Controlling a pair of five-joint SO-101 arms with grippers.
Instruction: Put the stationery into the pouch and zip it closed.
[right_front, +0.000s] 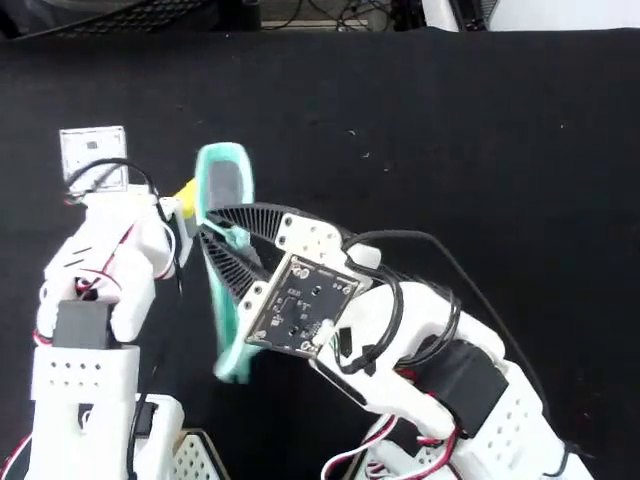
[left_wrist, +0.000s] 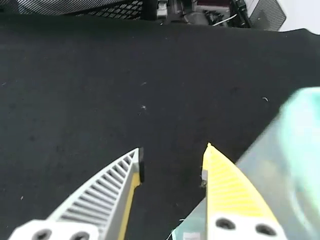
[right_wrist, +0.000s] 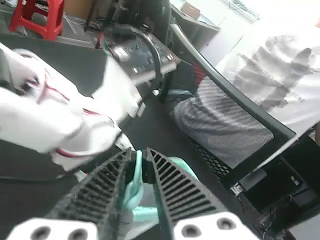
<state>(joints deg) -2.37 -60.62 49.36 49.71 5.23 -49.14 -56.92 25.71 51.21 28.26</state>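
The pouch (right_front: 222, 180) sits in the right end effector (right_front: 204, 226).

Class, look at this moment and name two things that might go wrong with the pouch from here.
The right gripper pinches only the teal edge of the pouch, so it may slip free. The left gripper is open with the pouch beside its yellow finger, not between the fingers; closing could miss or shove it.

White arm housings (right_front: 95, 300) carry black and red cables (right_front: 398, 305). Left claw (left_wrist: 172, 160): yellow and white ribbed fingers (left_wrist: 225, 195). Right claw (right_wrist: 140, 160): black.
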